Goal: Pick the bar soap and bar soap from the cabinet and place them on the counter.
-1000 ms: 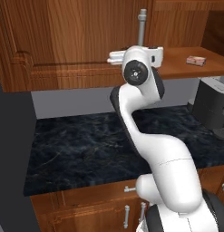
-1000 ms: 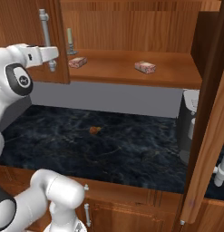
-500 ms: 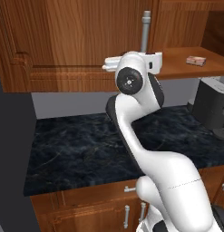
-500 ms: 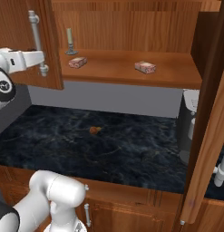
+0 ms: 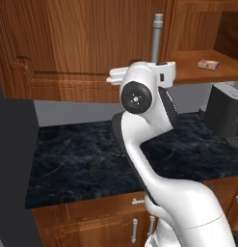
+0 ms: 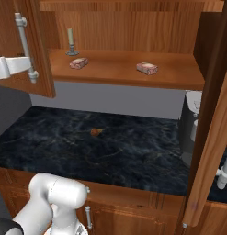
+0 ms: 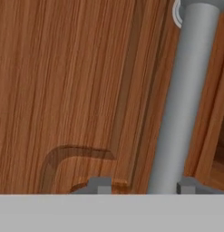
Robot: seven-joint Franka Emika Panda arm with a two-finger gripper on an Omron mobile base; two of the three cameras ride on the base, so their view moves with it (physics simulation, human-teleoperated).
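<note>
Reddish-brown wood takes up most of the room around me; the cabinet (image 6: 124, 27) spans the upper half of the right base view, its wooden shelf (image 6: 179, 75) running across the frame above a grey wall; below it the counter (image 6: 110, 151), a black slab with faint pale veins, stretches across the middle of the frame, with wooden drawers (image 6: 133, 206) and small silver pulls along the bottom edge.

One bar soap (image 6: 78, 63) lies on the shelf left of centre, and the second bar soap (image 6: 147, 68) lies well apart from it, right of centre; in the left base view one bar shows at the upper right. A pale candle on a grey holder (image 6: 70, 42) stands upright behind the left bar; a small brown lump (image 6: 95, 132) sits on the counter near the middle of the frame; a dark appliance (image 5: 226, 113) stands at the right edge of the left base view.

The left door (image 5: 82, 48) is swung out, and its long silver bar handle (image 7: 181, 99) runs up the right side of the hand view; my gripper (image 7: 143, 186) is clamped on that bar, one dark finger tip (image 7: 99, 185) on each side of it at the bottom of the frame. A second door (image 6: 213, 128) stands open at the right edge of the right base view.
</note>
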